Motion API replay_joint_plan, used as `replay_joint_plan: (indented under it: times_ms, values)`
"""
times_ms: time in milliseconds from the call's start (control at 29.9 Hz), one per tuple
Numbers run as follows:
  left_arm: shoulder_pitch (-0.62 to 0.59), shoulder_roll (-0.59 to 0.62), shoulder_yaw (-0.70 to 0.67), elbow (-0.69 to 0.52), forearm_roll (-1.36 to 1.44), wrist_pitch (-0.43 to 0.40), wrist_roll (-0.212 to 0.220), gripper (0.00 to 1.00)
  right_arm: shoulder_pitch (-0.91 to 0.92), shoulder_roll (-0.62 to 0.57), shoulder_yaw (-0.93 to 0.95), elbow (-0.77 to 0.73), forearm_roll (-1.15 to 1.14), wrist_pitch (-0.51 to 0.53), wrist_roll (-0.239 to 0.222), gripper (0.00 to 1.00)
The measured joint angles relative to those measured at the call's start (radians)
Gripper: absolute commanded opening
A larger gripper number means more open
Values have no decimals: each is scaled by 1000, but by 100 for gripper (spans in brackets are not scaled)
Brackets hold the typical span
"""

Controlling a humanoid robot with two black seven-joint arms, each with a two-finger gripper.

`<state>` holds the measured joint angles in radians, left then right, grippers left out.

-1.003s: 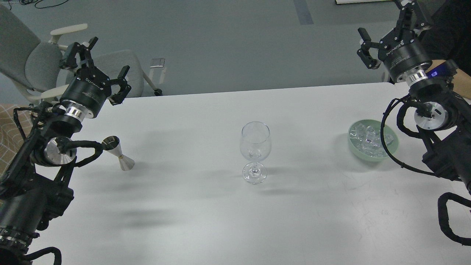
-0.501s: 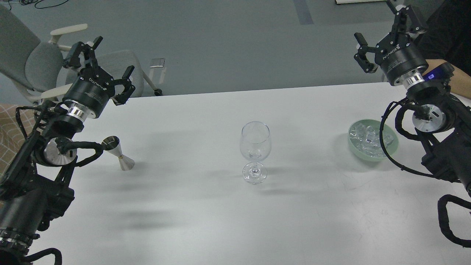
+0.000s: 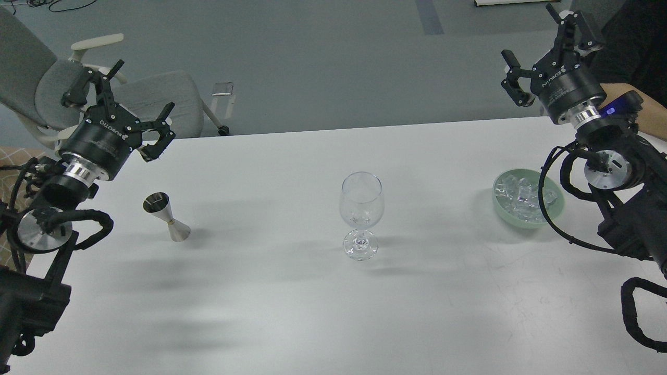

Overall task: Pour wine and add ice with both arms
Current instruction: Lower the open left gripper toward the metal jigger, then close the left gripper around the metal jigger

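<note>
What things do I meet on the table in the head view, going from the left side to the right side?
Metal jigger → wine glass → green bowl holding the ice.

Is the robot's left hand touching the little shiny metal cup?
Apart. In the head view the left hand is open and raised up near the table's far edge, with bare white table between it and the metal cup, which stands alone.
</note>
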<state>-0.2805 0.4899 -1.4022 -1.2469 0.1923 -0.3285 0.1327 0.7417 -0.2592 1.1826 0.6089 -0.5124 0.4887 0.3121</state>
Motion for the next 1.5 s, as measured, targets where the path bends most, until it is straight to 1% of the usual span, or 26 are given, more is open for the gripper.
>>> replay_joint_plan:
  times_ms: [100, 134, 301, 434, 535, 702, 802, 835, 969, 1103, 1203, 1337, 1504]
  values:
    - [95, 17, -62, -73, -58, 22, 52, 99, -5, 0, 0, 0, 0, 0, -1, 100]
    - [127, 20, -85, -99, -72, 26, 63, 99, -5, 0, 0, 0, 0, 0, -2, 100]
    - [321, 22, -202, -242, -139, 36, 83, 99, -5, 0, 0, 0, 0, 0, -3, 100]
    - [460, 21, -267, -327, -188, 63, 91, 99, -4, 1, 0, 0, 0, 0, -6, 100]
    - [552, 13, -307, -374, -206, 86, 100, 99, -4, 1, -1, 0, 0, 0, -7, 100]
    - [655, -28, -338, -416, -225, 99, 135, 99, -6, 1, -1, -1, 0, 0, -8, 100]
    - [676, -76, -341, -421, -226, 109, 152, 99, -7, 1, -1, -3, -2, 0, -8, 100]
    - [679, -96, -341, -422, -226, 124, 159, 99, -7, 1, -2, -3, -2, 0, -8, 100]
    - [674, -181, -335, -418, -226, 223, 194, 99, -7, 1, -3, -5, -3, 0, -10, 100]
    - [639, -237, -330, -405, -219, 304, 207, 99, -7, 1, -3, -7, -5, 0, -10, 100]
    - [595, -271, -328, -366, -212, 322, 207, 99, -7, 1, -3, -7, -6, 0, -10, 100]
    - [543, -303, -322, -314, -208, 325, 206, 99, -7, 1, -3, -7, -7, 0, -10, 100]
    - [499, -330, -294, -246, -202, 322, 194, 99, -8, 1, -3, -6, -11, 0, -10, 100]
